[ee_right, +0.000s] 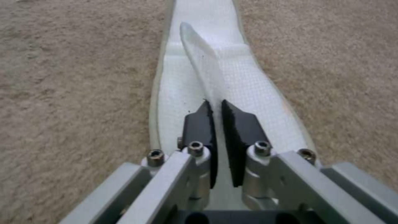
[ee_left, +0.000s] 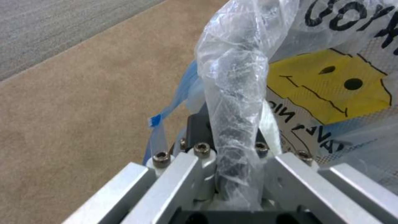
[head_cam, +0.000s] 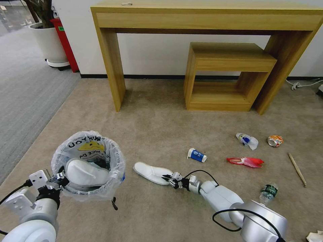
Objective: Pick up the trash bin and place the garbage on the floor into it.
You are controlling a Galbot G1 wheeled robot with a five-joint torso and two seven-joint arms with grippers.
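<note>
Head view showed the trash bin [head_cam: 88, 164] at near left, one white slipper [head_cam: 86, 173] inside, its bagged rim clenched by the left gripper [head_cam: 60, 178]. Just right, the right gripper [head_cam: 167, 178] pinched the second slipper [head_cam: 151, 172] on the floor [head_cam: 158, 131].

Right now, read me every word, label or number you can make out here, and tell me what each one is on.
"NICE DA", cut off by a fold: black letters on the trash bin liner, under the yellow face mark.
"YOU", upside down: on the liner's far rim.
Blue-white paper cup: print too small to read.
Crushed orange can: unreadable.
Small bottle label: unreadable.
Red wrapper: unreadable.
</note>
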